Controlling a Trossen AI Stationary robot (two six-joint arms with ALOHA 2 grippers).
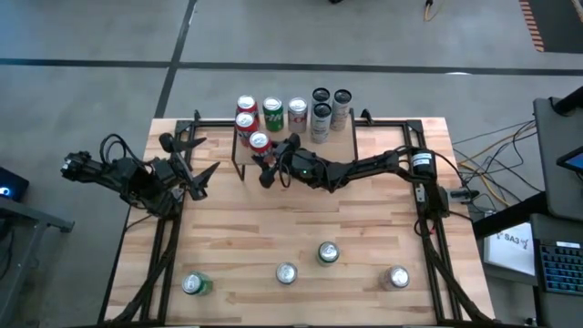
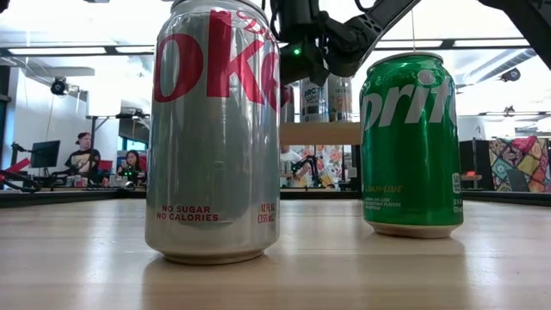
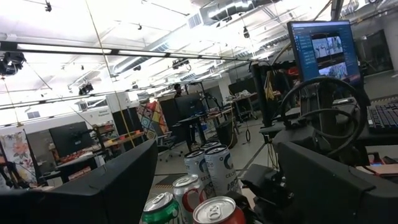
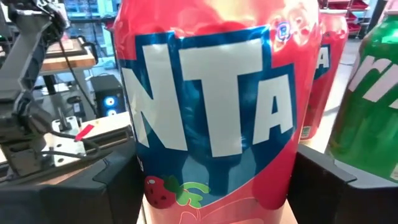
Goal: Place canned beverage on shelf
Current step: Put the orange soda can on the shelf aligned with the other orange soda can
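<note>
Left of the shelf (image 1: 296,128), the left tool (image 1: 196,162) hangs with its fingers apart and empty, the farther arm. At the shelf's left front corner the red can (image 1: 260,142) stands upright beside two other red ones. The right tool (image 1: 270,167) sits on the can's table side, fingers either side of it; it looks about to let go and back straight away.

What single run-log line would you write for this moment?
right gripper: open around red Fanta can on shelf | left gripper: open, waiting at table's left | four cans remain on table
</note>
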